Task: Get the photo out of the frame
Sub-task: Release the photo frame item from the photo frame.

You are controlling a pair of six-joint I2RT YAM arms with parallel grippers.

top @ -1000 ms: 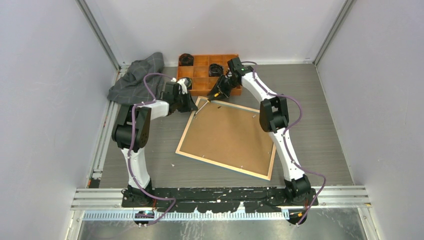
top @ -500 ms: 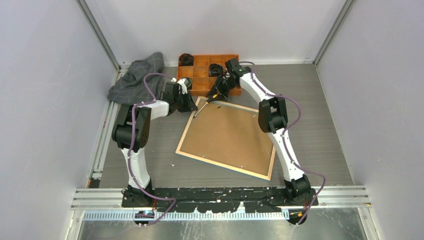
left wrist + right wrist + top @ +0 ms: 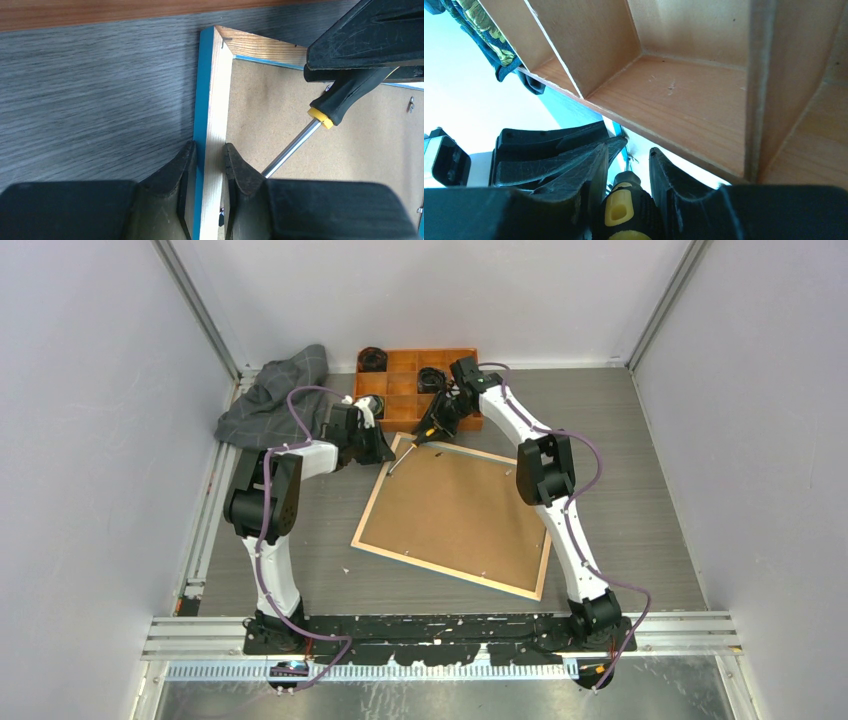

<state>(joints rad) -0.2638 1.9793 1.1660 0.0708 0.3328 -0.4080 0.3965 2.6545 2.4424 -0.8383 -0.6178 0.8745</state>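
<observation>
The frame (image 3: pixel 378 500) lies face down on the table, its wood rim and blue edge up, with the brown backing board (image 3: pixel 455 510) filling it. The photo is hidden under the board. My left gripper (image 3: pixel 385 448) is shut on the frame's left rim near its far corner; in the left wrist view the rim (image 3: pixel 212 115) sits between the fingertips. My right gripper (image 3: pixel 433 427) is shut on a black-and-yellow screwdriver (image 3: pixel 624 210), whose shaft (image 3: pixel 292 145) slants down over the backing board near that corner.
An orange compartment tray (image 3: pixel 405 365) stands just beyond the frame, holding dark round items, close behind the right gripper; its wooden walls (image 3: pixel 684 75) fill the right wrist view. A grey cloth (image 3: pixel 275 395) lies at the far left. Walls enclose the table.
The right arm has shifted very slightly left near the frame's far corner. The left arm and the frame have not moved.
</observation>
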